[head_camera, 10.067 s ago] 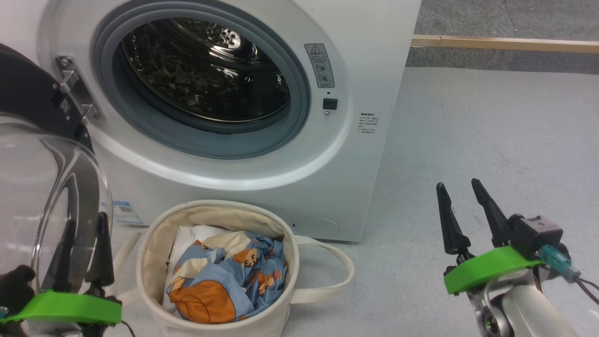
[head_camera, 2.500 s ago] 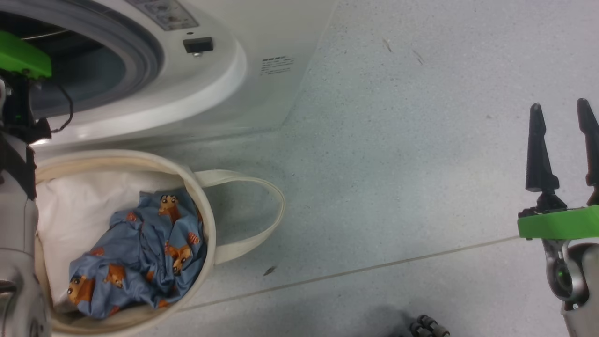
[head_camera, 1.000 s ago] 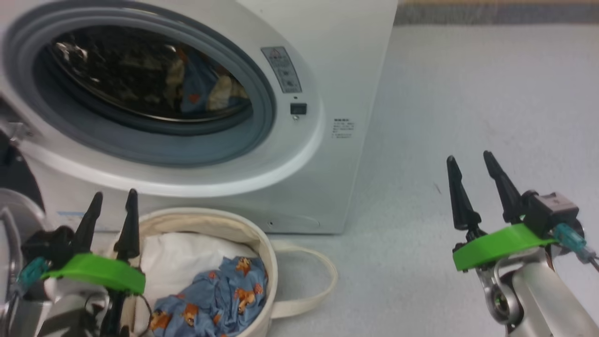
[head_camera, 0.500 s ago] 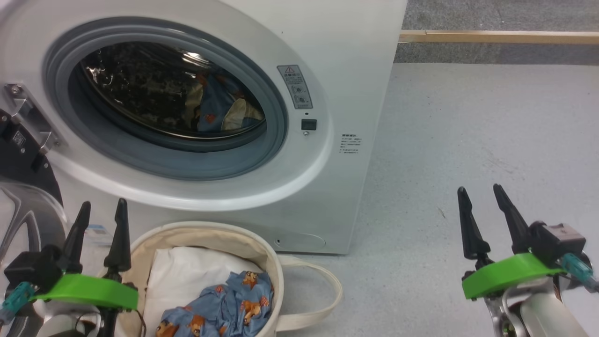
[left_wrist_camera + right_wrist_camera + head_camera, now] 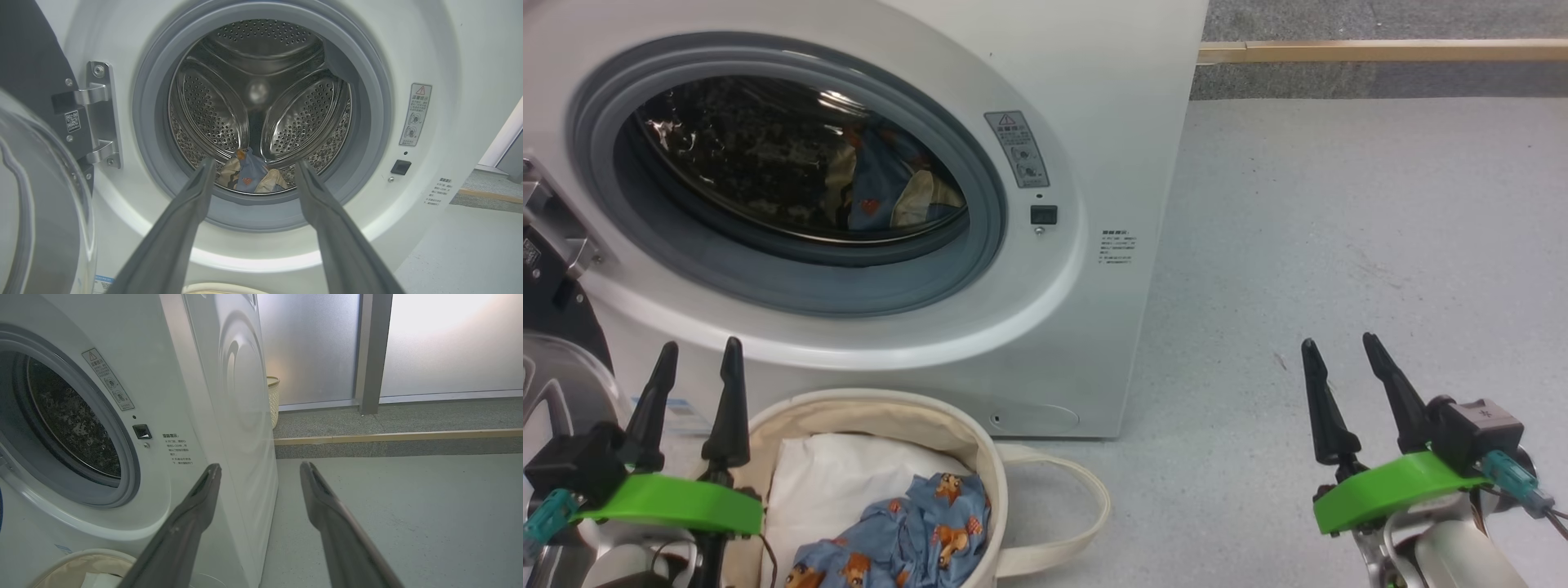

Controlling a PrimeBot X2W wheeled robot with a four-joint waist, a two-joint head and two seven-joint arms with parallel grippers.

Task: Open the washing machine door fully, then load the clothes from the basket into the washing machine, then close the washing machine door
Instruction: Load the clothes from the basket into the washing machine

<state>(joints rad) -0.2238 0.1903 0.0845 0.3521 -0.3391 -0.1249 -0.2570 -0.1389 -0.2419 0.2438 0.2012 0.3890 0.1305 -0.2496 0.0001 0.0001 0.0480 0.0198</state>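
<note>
**Door open, part of the load in the drum**

The left wrist view looks straight into the drum (image 5: 261, 53). Some of the clothes (image 5: 250, 176) lie at its bottom, blue with cream folds, framed by the spread fingers of the left gripper (image 5: 255, 162), which holds nothing. The same view shows the door (image 5: 36, 196) swung wide on its hinge (image 5: 100, 114) at the left. The right wrist view looks along the side of the machine (image 5: 229, 375) to a wicker bin (image 5: 273, 400) by a frosted wall. The right gripper (image 5: 260, 466) also has its fingers apart and empty.

In the head view both grippers hang low. The left gripper (image 5: 701, 347) is just beside the basket (image 5: 866, 406), and the right gripper (image 5: 1339, 341) is well off over the floor (image 5: 1339, 204).

Ten seconds ago the drum was empty and the heap in the basket was bigger. Two and a half seconds ago the left arm was up at the drum mouth; now it is back down.

The basket stands in front of the machine. It holds a white bundle (image 5: 849, 482) and, on the right, the rest of the clothes (image 5: 894, 543).
</note>
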